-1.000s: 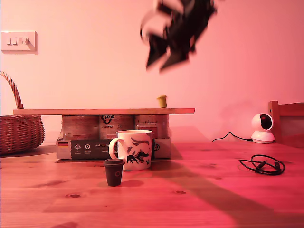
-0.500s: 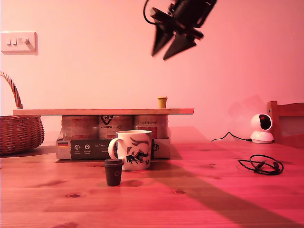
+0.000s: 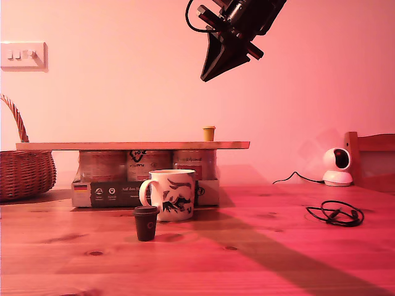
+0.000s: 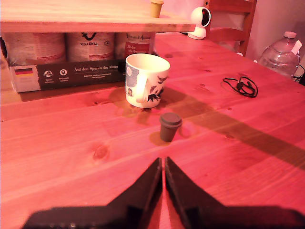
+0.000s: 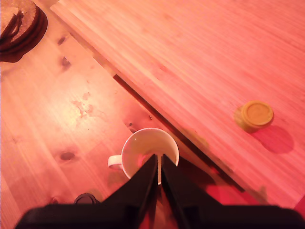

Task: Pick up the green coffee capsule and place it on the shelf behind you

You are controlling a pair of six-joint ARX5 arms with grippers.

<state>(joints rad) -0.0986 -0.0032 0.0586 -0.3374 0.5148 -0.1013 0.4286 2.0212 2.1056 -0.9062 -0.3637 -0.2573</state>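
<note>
progress: placing looks done, nothing obvious left | green coffee capsule (image 3: 209, 133) upright on the shelf (image 3: 133, 145), near its end at the exterior view's right | my second tool (image 5: 158, 168) high above, jaws together, empty | my first tool (image 4: 164, 171) jaws together, empty; low over worktop (image 3: 278, 246)

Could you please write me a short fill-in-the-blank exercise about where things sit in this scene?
1. The green coffee capsule stands on the ____.
2. The dark capsule stands on the tabletop in front of the ____.
3. In the second wrist view, the mug is seen from above and holds ____.
4. My second gripper has its jaws ____.

Missing words: shelf; mug; nothing; shut
</note>
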